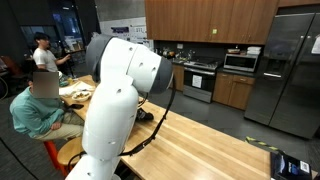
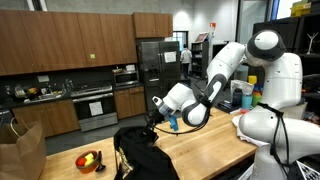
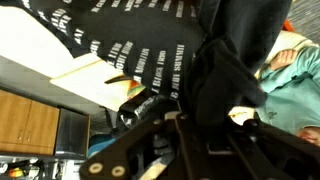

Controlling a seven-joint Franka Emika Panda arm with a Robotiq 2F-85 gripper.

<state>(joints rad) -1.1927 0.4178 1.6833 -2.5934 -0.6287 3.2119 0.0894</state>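
Observation:
A black garment with white lettering (image 2: 135,152) lies bunched on the wooden table (image 2: 205,150), with its top pulled up toward my gripper (image 2: 154,120). In the wrist view the garment (image 3: 130,35) fills the upper frame. A dark fold of it (image 3: 228,70) runs down between the fingers of my gripper (image 3: 212,118), which looks shut on it. In an exterior view my own white arm (image 1: 120,100) hides both the gripper and the garment.
A bowl of fruit (image 2: 90,160) and a brown paper bag (image 2: 20,150) stand by the garment. A seated person in a green shirt (image 1: 38,108) is at the table (image 1: 205,140), and another person stands behind (image 1: 43,55). Kitchen cabinets, a stove and a fridge (image 2: 150,65) line the wall.

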